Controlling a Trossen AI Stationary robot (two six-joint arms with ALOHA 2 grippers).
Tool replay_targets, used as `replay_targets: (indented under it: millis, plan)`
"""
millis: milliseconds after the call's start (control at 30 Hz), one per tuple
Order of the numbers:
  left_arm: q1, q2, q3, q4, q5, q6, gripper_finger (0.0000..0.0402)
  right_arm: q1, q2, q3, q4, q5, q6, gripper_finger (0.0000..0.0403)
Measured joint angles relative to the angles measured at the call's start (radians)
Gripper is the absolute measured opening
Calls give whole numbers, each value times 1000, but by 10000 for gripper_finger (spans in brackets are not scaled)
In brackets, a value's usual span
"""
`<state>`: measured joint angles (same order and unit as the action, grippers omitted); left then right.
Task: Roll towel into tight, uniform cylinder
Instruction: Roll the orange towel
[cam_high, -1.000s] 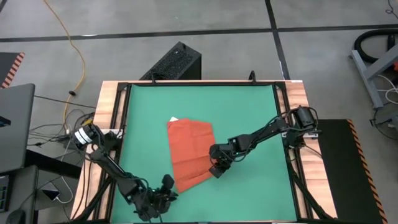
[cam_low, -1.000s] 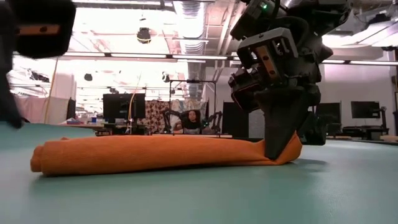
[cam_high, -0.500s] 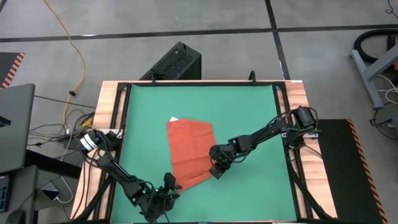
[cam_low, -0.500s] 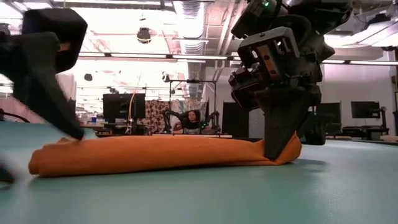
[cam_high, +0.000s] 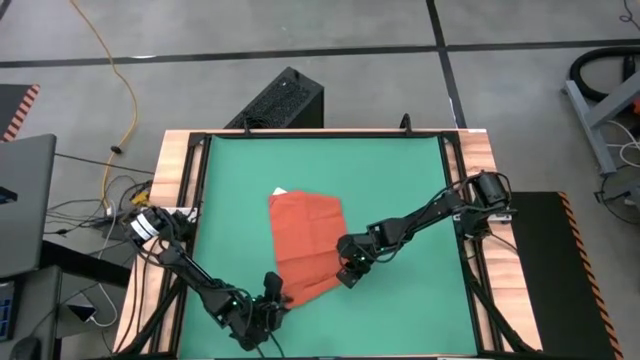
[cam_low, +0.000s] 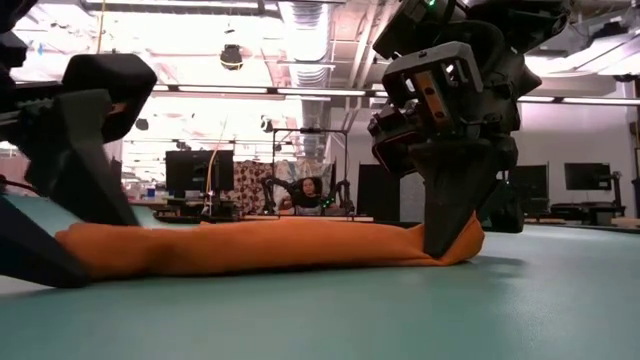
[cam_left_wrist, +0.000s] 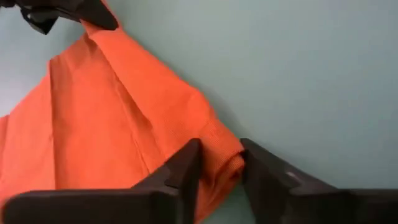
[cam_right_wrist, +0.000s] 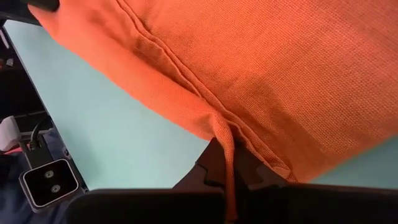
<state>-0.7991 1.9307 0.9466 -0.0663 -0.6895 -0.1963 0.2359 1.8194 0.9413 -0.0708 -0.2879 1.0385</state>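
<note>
From above, we see the towel (cam_high: 305, 245) lying folded flat on the green mat (cam_high: 400, 180), right gripper (cam_high: 347, 272) at its near right corner, left gripper (cam_high: 272, 297) at the near left corner. At table height, the right fingers are pinched shut on the cloth. The left wrist shows open fingers (cam_left_wrist: 180, 171) straddling a corner (not yet clamped). We judge rolling unstarted; next, the left must close.

Orange-red towel (cam_high: 307, 248), folded flat, lying mid-mat, small white tag at its far corner, near corner slightly bunched
</note>
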Motion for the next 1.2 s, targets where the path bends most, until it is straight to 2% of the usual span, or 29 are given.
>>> replay_targets:
  millis: [133,200,400,667,833,933,1200]
  plan:
    - [-15,2,-1,-4,-55,-10,27,1,0,0,0,0,0,11]
    - [-23,-5,-1,-7,-93,-47,9,2,0,0,1,2,1,11]
    - [-24,-62,-4,-37,-86,-214,2,7,2,0,1,7,0,11]
    - [-6,-123,-2,-73,-22,-310,1,8,2,-1,1,3,0,11]
    - [51,-125,-49,-3,120,-411,0,15,2,-1,4,-13,7,11]
    - [59,-155,-62,72,184,-398,0,24,2,-1,5,-17,7,11]
    - [63,-261,-69,47,163,-421,0,43,2,-1,3,-29,3,11]
